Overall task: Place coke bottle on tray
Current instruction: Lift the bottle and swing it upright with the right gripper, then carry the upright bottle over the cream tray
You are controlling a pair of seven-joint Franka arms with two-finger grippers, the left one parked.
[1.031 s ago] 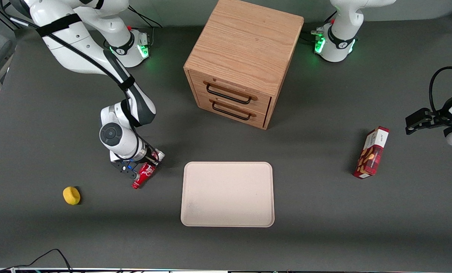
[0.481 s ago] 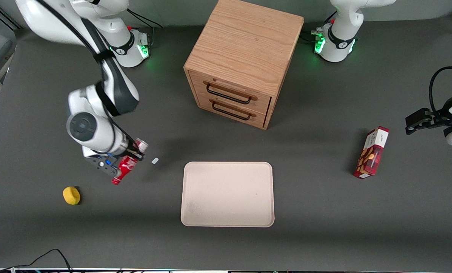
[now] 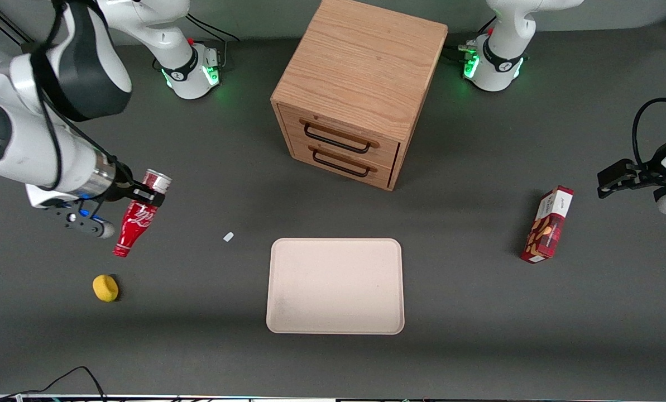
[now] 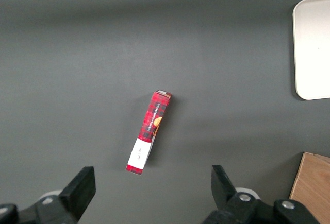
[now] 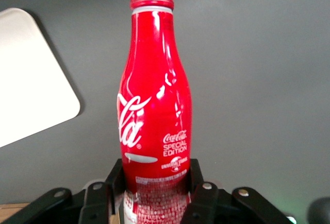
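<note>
Pickup done | tool (image 3: 143, 196) clamped on coke bottle (image 3: 133, 220), held above tabletop (image 3: 478, 312) | transfer to tray (image 3: 335, 286) and release outstanding

Right arm raised high toward its end of the table, gripper (image 3: 143, 196) jaws clamped on coke bottle (image 3: 133, 221)

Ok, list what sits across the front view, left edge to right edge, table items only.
Red coke bottle clamped in the gripper → small white scrap → pale beige tray → red snack box. Yellow lemon and wooden cabinet overlap these.

The coke bottle (image 5: 153, 105) reads "Coca-Cola", "Coca-Cola SPECIAL EDITION" and "UNIVERSAL STUDIOS".
</note>
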